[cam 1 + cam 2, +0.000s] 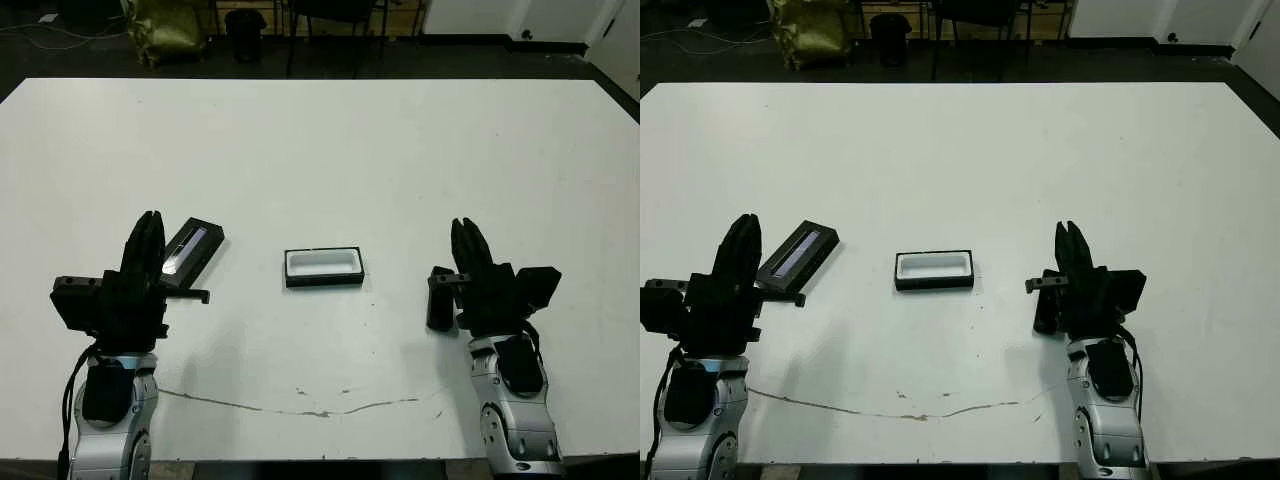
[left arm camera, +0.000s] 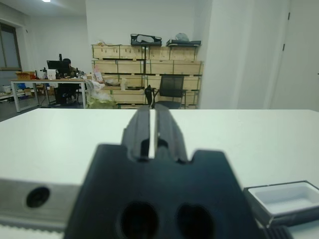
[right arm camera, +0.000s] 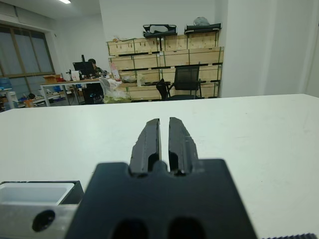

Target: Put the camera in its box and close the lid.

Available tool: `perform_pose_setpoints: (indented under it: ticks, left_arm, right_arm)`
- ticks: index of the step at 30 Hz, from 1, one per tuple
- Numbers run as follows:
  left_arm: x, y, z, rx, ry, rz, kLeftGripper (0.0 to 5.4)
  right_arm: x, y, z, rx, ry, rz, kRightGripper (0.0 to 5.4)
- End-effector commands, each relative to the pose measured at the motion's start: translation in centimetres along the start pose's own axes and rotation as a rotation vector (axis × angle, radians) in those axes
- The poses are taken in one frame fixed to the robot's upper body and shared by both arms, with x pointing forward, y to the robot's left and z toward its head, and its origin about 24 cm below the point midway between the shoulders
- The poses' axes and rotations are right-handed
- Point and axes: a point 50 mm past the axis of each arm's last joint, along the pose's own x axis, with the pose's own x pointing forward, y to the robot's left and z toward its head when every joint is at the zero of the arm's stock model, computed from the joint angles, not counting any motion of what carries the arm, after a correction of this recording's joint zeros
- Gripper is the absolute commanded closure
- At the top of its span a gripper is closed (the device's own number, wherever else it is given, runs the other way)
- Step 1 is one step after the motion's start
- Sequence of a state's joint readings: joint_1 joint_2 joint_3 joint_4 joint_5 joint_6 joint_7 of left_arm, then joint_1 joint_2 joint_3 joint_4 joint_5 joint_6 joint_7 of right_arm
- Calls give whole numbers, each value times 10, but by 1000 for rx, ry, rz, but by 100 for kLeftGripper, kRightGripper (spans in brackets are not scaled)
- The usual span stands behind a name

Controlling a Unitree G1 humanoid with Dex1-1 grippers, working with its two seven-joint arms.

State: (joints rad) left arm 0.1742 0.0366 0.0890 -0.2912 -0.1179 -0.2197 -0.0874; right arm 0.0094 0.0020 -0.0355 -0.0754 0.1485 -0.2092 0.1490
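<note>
- Setting: a lab or workshop storeroom.
- Stacked wooden crates [image 3: 164,59] line the back wall.
- A desk with monitor [image 3: 82,66] stands by the windows.
- An office chair [image 2: 168,89] faces a white table [image 1: 400,150].

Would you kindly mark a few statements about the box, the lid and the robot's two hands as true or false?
1. The box sits on the table between the two hands, uncovered. True.
2. The camera already lies inside the box. False: only its white lining shows and nothing is in it.
3. The lid is off the box, beside the left hand. True.
4. The right hand grips the lid. False: its fingers are shut on nothing, and the lid is on the far side of the box.
5. The lid's top carries a glossy stripe. True.
</note>
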Motion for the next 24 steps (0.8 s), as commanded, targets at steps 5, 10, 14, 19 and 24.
perform_pose_setpoints:
  ticks: [5,10,14,19,24]
  left_arm:
    - [-2,-1,-6,0,39,-8,537]
    - [-2,-1,-6,11,31,-24,537]
    - [-3,0,-7,10,36,-13,537]
    - [-4,-1,-9,14,45,-17,537]
    - [-4,-2,-9,12,45,-17,537]
  right_arm:
    - [-3,-2,-3,1,27,-7,540]
    - [-5,0,-4,6,46,-12,540]
    - [-7,2,-3,-10,48,1,540]
    - [-13,7,1,23,39,-4,540]
    - [-24,15,7,25,89,-49,540]
